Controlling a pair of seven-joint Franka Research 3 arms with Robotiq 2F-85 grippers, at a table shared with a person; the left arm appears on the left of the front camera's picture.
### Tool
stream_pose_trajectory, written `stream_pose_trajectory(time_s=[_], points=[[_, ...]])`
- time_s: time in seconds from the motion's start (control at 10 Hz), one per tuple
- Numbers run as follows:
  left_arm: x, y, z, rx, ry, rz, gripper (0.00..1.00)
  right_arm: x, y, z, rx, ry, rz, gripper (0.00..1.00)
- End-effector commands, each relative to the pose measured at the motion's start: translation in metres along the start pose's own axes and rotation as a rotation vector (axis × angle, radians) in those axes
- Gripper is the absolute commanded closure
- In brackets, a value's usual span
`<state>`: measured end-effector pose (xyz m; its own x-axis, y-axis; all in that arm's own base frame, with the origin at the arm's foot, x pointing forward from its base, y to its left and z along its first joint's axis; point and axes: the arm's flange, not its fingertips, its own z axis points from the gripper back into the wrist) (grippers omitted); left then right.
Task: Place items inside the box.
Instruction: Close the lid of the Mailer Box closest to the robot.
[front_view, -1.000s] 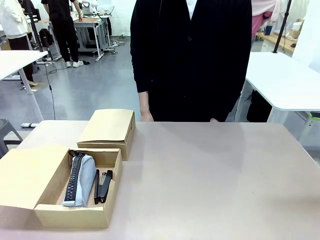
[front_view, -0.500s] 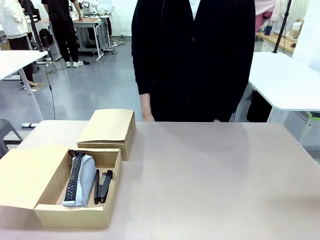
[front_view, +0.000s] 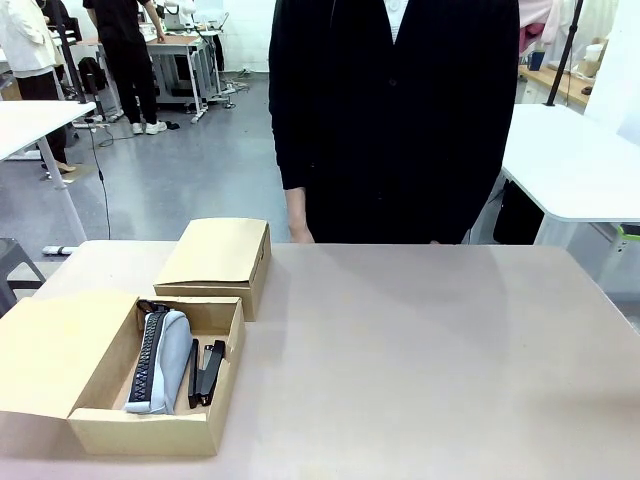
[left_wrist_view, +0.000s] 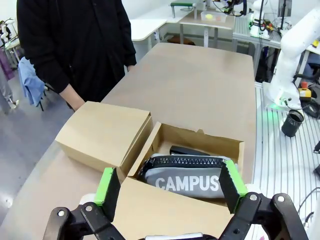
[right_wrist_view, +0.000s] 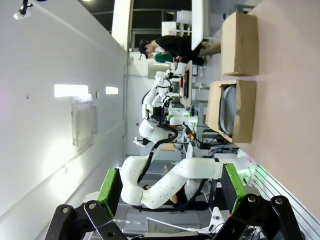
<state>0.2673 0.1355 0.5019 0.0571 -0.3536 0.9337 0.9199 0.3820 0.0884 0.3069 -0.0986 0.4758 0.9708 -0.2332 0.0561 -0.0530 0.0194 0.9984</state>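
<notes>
Left gripper (left_wrist_view: 170, 187) is held high off to the side of the open cardboard box (left_wrist_view: 197, 137), facing it, its green-padded fingers (left_wrist_view: 107, 186) spread wide with nothing between them. Right gripper (right_wrist_view: 170, 187) is likewise spread wide and empty, held well away from the box and turned sideways toward the room's wall. Inside the open box (front_view: 90, 425), at the table's (front_view: 420, 350) near-left corner, lies a grey zip pencil case (front_view: 158, 360) printed "CAMPUS" (left_wrist_view: 187, 182), its dark zipper uppermost, and just beside it, toward the box's right wall, a black stapler (front_view: 208, 372). A closed cardboard box (front_view: 218, 255) sits touching the far end of the open one. At the far edge of the table stands a person in a dark cardigan (front_view: 395, 110), arms down, one hand (front_view: 297, 228) just behind the table edge
</notes>
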Motion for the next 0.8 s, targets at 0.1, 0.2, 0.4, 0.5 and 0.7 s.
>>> stream_pose_trajectory(time_s=[0.1, 0.2, 0.4, 0.5, 0.7], points=[[-0.017, 0.012, -0.011, -0.084, 0.146, -0.155, 0.0, -0.002, 0.001, 0.002, -0.008, 0.011, 0.019, 0.0], [-0.035, 0.025, -0.01, -0.205, 0.253, -0.219, 0.0, -0.002, 0.001, 0.002, -0.008, 0.011, 0.019, 0.0], [-0.07, 0.054, -0.002, -0.188, 0.352, -0.216, 0.0, -0.002, 0.001, 0.002, -0.008, 0.011, 0.019, 0.0], [-0.087, 0.072, 0.007, -0.183, 0.346, -0.174, 0.0, -0.002, 0.001, 0.002, -0.008, 0.011, 0.019, 0.0], [-0.121, 0.098, 0.023, -0.121, 0.336, -0.061, 0.0, -0.002, 0.001, 0.002, -0.008, 0.011, 0.019, 0.0]])
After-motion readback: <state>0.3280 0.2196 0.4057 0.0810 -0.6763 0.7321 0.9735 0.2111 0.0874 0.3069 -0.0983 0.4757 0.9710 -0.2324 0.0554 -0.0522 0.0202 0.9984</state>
